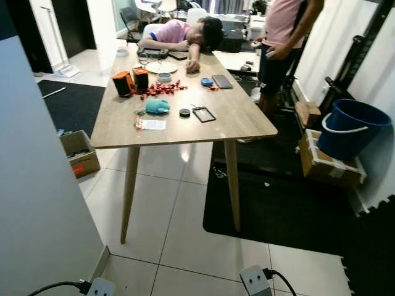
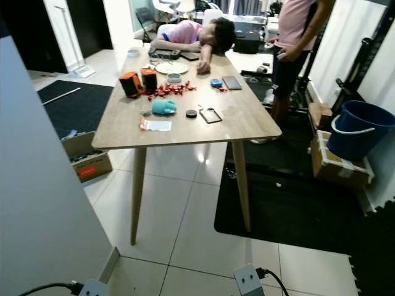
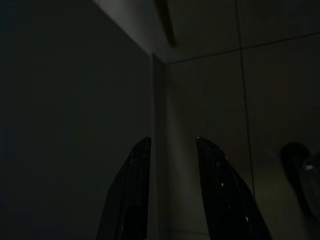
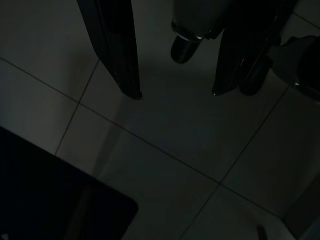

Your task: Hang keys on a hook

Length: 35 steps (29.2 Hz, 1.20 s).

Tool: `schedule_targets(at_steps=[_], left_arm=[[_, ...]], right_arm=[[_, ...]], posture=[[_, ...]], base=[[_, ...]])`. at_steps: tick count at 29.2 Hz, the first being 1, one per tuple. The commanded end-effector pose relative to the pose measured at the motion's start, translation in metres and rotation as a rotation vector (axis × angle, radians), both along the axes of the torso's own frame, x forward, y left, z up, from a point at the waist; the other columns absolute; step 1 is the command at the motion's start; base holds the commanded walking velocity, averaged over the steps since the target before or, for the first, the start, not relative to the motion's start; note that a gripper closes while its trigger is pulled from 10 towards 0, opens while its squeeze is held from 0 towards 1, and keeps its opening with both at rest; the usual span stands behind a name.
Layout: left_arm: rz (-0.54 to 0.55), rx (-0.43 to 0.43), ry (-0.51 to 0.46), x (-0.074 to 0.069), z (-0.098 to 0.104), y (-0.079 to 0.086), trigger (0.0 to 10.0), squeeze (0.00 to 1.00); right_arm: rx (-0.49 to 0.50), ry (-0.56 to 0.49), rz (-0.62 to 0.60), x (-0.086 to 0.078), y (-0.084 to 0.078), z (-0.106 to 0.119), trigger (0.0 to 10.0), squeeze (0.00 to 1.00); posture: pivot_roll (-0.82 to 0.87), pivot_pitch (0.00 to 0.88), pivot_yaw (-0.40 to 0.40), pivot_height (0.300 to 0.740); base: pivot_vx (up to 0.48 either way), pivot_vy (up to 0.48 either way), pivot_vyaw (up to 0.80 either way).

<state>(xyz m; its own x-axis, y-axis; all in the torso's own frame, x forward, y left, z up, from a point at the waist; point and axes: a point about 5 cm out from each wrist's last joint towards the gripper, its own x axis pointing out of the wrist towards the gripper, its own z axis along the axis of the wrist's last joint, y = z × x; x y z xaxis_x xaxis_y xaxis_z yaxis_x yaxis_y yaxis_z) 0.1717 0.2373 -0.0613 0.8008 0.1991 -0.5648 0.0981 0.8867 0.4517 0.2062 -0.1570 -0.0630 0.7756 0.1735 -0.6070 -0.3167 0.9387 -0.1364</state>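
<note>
A long light-wood table (image 1: 241,117) stands on glossy white floor tiles (image 1: 179,228), cluttered with small things; which of them are keys, I cannot tell. A person (image 1: 185,32) slumps at its far end. A blue bucket (image 1: 349,126) sits on cardboard boxes (image 1: 327,163). The left claw (image 3: 172,190) and the right claw (image 4: 177,75) hang low, both spread wide and empty.

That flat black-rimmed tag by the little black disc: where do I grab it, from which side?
Pinch the black-rimmed tag across its narrow width, coming down from above on the near side of the table. It lies flat and skewed to the edge, so line the grip up with its long sides. Whatever is attached at its far corner is too small to make out.
</note>
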Motion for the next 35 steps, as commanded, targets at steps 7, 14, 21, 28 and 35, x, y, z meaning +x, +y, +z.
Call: schedule_targets(at_steps=[7, 14, 21, 28, 35], left_arm=[[-0.018, -0.007, 0.004, -0.001, -0.001, -0.003, 10.0, 0.0], [-0.016, -0.016, -0.024, 0.004, 0.003, -0.004, 10.0, 0.0], [0.031, -0.057, -0.175, 0.027, 0.026, 0.003, 10.0, 0.0], [-0.088, -0.213, -0.433, 0.069, 0.087, -0.018, 10.0, 0.0], [-0.456, -0.431, -0.515, 0.075, 0.143, -0.091, 10.0, 0.0]], right_arm=[[-0.002, 0.005, 0.0, 0.0, -0.001, 0.0, 10.0, 0.0], [-0.007, -0.02, 0.02, 0.003, 0.001, 0.002, 10.0, 0.0], [0.029, -0.154, 0.047, 0.025, 0.01, 0.021, 10.0, 0.0], [0.099, -0.365, 0.022, 0.059, 0.011, 0.057, 10.0, 0.0], [0.138, -0.543, -0.082, 0.076, -0.014, 0.091, 10.0, 0.0]], posture=[[0.13, 0.094, -0.022, 0.74], [0.13, 0.093, -0.021, 0.74], [0.13, 0.104, -0.027, 0.74], [0.13, 0.117, -0.043, 0.74], [0.1, 0.136, -0.021, 0.74]], base=[[0.0, 0.0, 0.0], [0.0, 0.0, 0.0], [0.0, 0.0, 0.0], [0.0, 0.0, 0.0], [0.0, 0.0, 0.0]])
